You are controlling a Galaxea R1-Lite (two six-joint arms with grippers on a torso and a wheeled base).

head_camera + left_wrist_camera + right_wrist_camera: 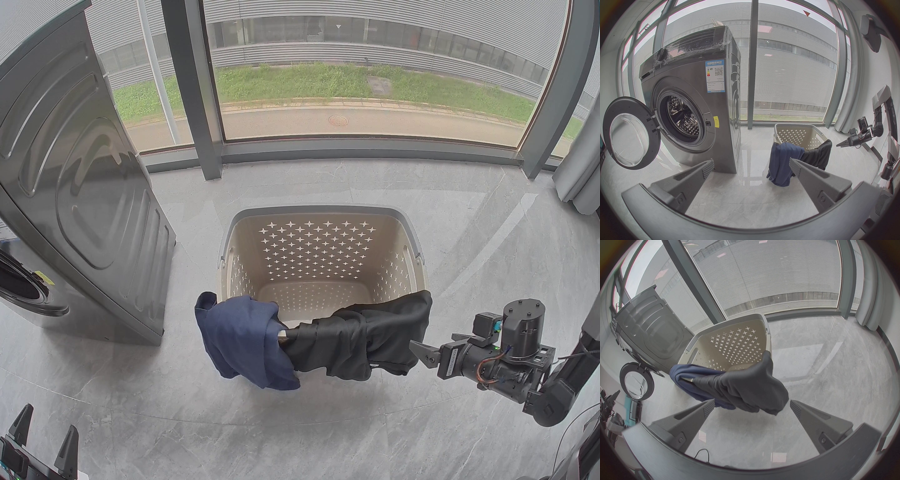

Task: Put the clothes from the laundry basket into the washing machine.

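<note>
We are looking at the laundry basket (315,247) standing on the grey floor (350,431) in the centre of the head view. Two garments are hanging over its near rim. A navy garment (244,340) is draping down outside the left corner, and a black garment (365,334) is stretching from beside it to the right corner. The two are touching where they meet.

The washing machine (81,181) is taking up the left of the frame. In the left wrist view we are seeing its round door (629,132) swung open, with the drum (682,120) exposed.

The right gripper (417,350) is hovering at the lower right, just beside the black garment's right end, with its fingers spread wide and holding nothing. The left gripper (50,417) is sitting in the lower left corner, well apart from the basket, with its fingers likewise wide and empty.
</note>
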